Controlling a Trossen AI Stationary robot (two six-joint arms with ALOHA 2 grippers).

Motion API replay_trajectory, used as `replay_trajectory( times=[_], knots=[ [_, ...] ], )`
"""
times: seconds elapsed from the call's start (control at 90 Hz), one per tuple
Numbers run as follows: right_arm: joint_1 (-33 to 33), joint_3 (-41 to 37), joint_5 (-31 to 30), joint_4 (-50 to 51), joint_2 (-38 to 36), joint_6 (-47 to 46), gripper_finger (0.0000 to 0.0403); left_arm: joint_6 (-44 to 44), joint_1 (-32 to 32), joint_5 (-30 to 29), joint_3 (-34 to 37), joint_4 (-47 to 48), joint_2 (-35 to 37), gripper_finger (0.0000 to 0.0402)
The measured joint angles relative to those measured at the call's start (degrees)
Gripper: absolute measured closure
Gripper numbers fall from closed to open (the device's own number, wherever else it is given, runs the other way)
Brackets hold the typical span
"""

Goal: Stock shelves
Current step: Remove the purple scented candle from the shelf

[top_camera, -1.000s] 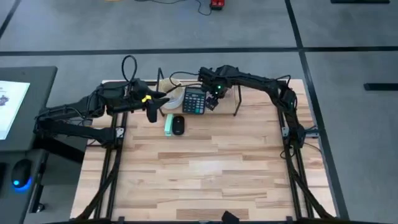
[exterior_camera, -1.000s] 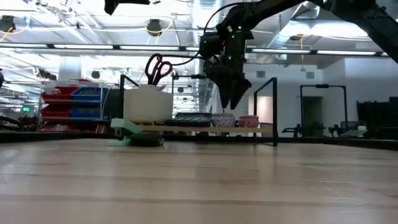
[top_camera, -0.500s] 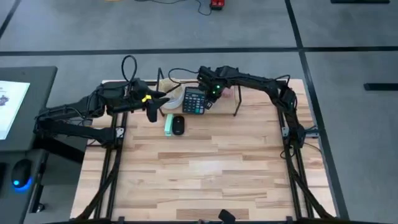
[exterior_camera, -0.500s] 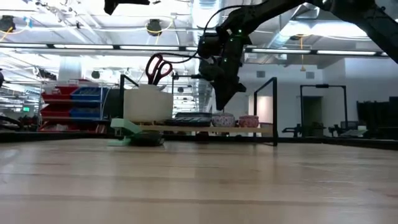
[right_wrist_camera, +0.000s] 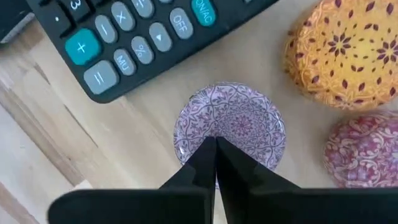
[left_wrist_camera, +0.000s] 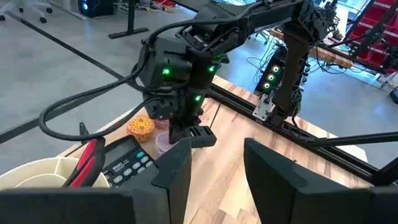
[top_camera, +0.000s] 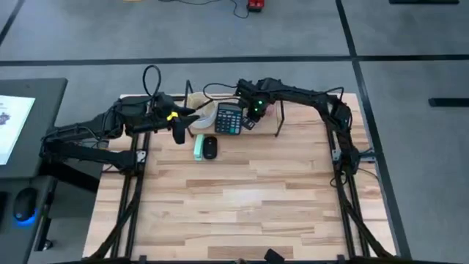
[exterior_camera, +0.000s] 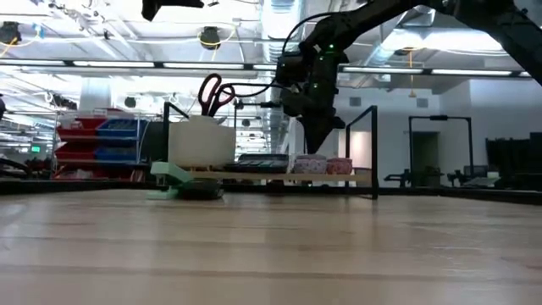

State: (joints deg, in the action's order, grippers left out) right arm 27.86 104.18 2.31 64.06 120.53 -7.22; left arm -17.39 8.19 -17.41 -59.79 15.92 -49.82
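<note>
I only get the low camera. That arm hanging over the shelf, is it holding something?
Observer: No. Its wrist camera shows the right gripper shut on nothing, just above a purple patterned disc lying on the shelf.
Operator: What's beside the purple one?
Observer: A yellow patterned disc, a pink patterned disc and a calculator.
Operator: Where's the other arm?
Observer: From above, the left gripper hovers by the white bowl, open and empty.
</note>
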Motion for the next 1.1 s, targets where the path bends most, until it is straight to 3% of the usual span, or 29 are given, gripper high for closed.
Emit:
replay_trajectory(
  times=[0.422,0.511,0.622,0.889,1.1],
  knots=[
    [0.3,-0.3,-0.3,-0.3,-7.2,1.6,0.0402,0.0,0.0,0.0,0.0,0.0,0.0,0.0276],
    [0.6,-0.3,0.6,-0.4,-7.2,4.0,0.0386,0.0,0.0,0.0,0.0,0.0,0.0,0.0276],
    [1.2,-0.3,2.0,1.3,-6.7,4.7,0.0324,0.1,0.0,0.0,0.0,0.0,0.0,0.0276],
    [1.2,-0.3,2.0,0.9,-5.0,6.1,0.0106,0.1,0.0,0.0,0.0,0.0,0.0,0.0276],
    [1.9,-0.3,0.9,0.6,-5.0,4.9,0.0026,1.2,0.0,-0.8,-0.4,0.5,0.0,0.0276]
  ],
)
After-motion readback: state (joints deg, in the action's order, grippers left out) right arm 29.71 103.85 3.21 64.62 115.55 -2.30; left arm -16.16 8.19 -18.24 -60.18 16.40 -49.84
